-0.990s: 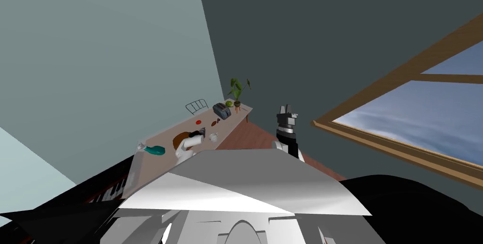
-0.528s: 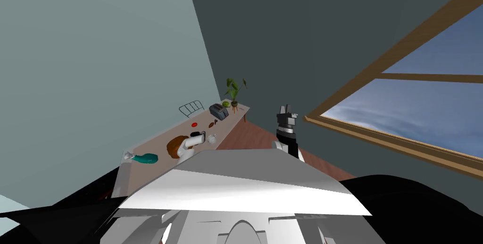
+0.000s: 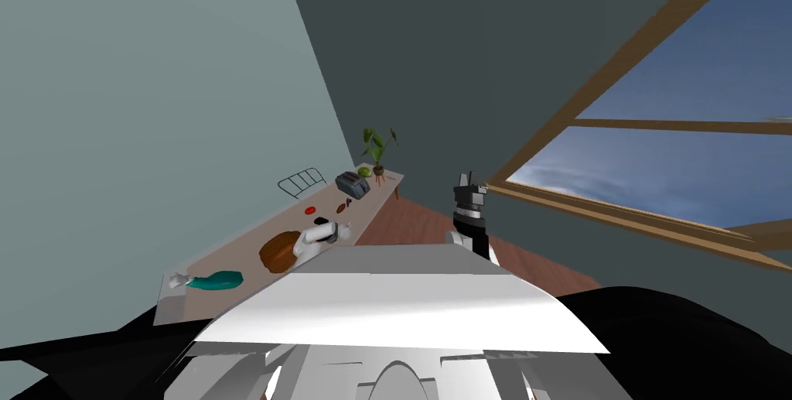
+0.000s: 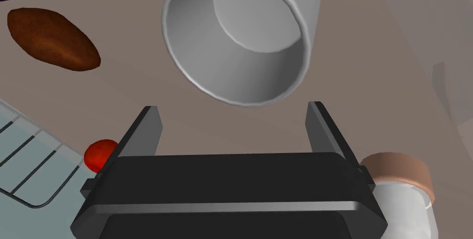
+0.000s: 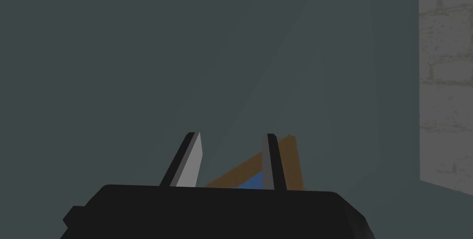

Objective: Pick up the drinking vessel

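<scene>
1. Step in hand, as judged: the final approach of the left pincer (image 4: 232,107) to the cup (image 4: 249,33), with no grasp made yet.
2. Left pincer state: released, its 2 fingers spread wide with nothing between them.
3. Cup location: it stands upright on the brown counter (image 4: 369,65), plain white-grey, with its open mouth facing the wrist camera. In the head view it sits near the counter's front edge, just past the left hand.
4. Cup relative to pincer: it is just beyond the fingertips and not yet between them. It lies roughly on the pincer's centre line, and its near rim is close to the tips.
5. Fit: the rim looks nearly as wide as the finger gap, so margin is slim.
6. Advice: advance straight along the finger axis and keep the cup centred so both fingers pass its sides without nudging it. Clench only once the walls are well between the fingers. If the span proves too tight, 1 finger inside the mouth and 1 outside would pinch the wall instead.
7. Neighbours to avoid: a brown oval item (image 4: 53,39), a red item (image 4: 99,154) and a lidded jar (image 4: 401,176) beside the pincer body.
8. Right pincer (image 5: 231,134): raised clear of the counter, fingers parted, holding nothing.
</scene>
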You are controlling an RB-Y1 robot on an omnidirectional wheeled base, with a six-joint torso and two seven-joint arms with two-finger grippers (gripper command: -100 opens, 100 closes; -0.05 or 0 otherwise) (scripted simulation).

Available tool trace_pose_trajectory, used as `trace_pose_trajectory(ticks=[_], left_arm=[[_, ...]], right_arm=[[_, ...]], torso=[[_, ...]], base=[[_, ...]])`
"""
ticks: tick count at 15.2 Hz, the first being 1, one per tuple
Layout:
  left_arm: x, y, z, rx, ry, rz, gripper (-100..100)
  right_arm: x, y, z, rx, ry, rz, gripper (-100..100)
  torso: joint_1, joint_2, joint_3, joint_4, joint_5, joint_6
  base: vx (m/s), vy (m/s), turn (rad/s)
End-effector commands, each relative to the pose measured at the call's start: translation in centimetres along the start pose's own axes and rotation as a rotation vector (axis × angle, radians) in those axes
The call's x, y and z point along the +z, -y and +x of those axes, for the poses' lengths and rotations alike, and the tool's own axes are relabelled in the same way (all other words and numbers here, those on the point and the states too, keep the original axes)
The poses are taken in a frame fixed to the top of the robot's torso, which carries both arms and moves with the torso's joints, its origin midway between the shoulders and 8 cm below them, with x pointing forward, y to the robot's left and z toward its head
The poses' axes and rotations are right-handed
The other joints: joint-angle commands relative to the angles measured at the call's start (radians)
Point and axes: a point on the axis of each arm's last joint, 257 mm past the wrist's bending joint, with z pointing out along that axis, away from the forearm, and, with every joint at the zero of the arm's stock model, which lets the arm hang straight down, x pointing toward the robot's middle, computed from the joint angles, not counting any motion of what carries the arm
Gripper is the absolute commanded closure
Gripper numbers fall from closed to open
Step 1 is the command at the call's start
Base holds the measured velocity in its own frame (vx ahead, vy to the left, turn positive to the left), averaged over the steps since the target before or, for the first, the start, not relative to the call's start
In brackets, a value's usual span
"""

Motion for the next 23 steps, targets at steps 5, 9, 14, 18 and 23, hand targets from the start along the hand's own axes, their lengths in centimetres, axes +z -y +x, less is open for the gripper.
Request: trace_pose_trajectory(ticks=[5,9,14,18,23], left_arm=[[0.9,-4.4,0.7,-0.042,-0.014,-0.173,-100],[1.0,-6.2,1.1,-0.059,-0.021,-0.243,-100],[1.5,-7.9,1.6,-0.066,-0.026,-0.285,-100],[2.3,-8.7,1.9,-0.062,-0.026,-0.282,-100],[2.3,-8.7,1.9,-0.062,-0.026,-0.282,100]], right_arm=[[0.0,0.0,0.0,0.000,0.000,0.000,0],[0.0,0.0,0.0,0.000,0.000,0.000,0],[0.0,0.0,0.0,0.000,0.000,0.000,0],[0.0,0.0,0.0,0.000,0.000,0.000,0],[0.0,0.0,0.0,0.000,0.000,0.000,0]], torso=[[0.000,0.000,0.000,0.000,0.000,0.000],[0.000,-0.001,-0.001,0.000,0.000,0.000],[0.000,-0.001,-0.001,0.000,0.000,0.000],[-0.001,-0.004,-0.002,-0.001,0.000,-0.001],[-0.002,-0.003,-0.002,-0.001,0.000,0.000]], base=[[-0.020,0.031,-0.159],[-0.010,0.031,-0.159],[-0.005,0.026,-0.074],[0.027,0.016,0.019],[0.008,0.005,0.006]])
